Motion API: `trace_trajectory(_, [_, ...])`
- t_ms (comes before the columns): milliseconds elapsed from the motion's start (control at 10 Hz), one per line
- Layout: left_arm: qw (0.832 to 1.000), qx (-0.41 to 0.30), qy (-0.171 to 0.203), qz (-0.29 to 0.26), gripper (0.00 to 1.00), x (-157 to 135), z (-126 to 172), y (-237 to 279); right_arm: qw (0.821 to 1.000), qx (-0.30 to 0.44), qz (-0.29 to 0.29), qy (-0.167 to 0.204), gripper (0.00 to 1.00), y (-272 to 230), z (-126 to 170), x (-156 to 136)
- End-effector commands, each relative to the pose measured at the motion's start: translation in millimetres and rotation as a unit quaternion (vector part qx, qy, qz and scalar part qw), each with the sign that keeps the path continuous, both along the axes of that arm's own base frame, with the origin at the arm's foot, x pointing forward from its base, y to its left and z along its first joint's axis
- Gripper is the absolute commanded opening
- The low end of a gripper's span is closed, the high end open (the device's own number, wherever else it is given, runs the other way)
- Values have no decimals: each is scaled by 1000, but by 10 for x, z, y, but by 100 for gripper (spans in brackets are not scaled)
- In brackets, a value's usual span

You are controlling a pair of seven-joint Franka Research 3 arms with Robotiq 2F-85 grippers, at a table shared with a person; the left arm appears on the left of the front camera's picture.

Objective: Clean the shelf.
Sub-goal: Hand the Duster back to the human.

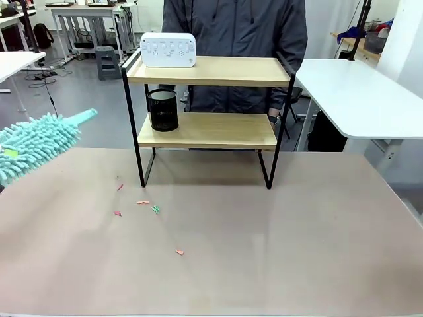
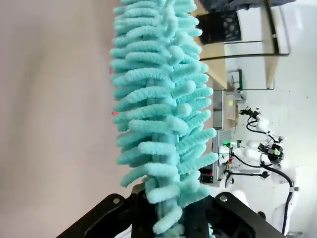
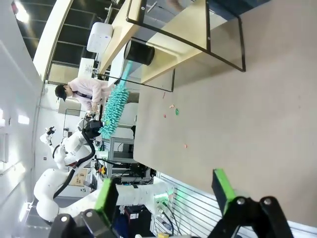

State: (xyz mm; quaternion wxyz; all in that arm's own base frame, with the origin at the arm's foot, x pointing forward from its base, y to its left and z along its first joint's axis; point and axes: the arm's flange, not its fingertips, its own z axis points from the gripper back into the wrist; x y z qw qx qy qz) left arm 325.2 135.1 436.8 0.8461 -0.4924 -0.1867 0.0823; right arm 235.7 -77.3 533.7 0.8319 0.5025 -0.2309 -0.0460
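My left gripper (image 2: 168, 218) has its jaws closed around the fluffy end of a teal chenille duster (image 2: 161, 99). The fluffy head rises from the bottom edge to the top of the picture. The tan desk (image 2: 54, 109) lies behind it on the left. Two small red scraps (image 2: 113, 114) lie on the desk at the duster's edge. The shelf (image 2: 247, 49) shows at upper right, turned sideways, with a black mesh cup (image 2: 220, 27) on it.
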Motion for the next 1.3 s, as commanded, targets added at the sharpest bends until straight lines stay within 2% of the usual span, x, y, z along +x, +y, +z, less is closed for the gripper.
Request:
trace_trajectory(0, [998, 5, -66, 10, 0, -133, 157, 63, 1000, 2, 3, -4, 100, -31, 27, -1])
trace_trajectory(900, [998, 5, -66, 10, 0, -133, 157, 63, 1000, 2, 3, -4, 100, -31, 27, -1])
trace_trajectory(1000, [999, 8, -53, 7, 73, -88, 195, 96, 1000, 2, 3, -4, 100, -31, 27, -1])
trace_trajectory(1100, [998, 5, -62, 9, 75, -79, 206, 86, 1000, 2, 3, -4, 100, -31, 27, -1])
trace_trajectory(1200, [998, -2, -65, 4, 100, -81, 215, 98, 1000, 2, 3, -4, 100, -31, 27, -1])
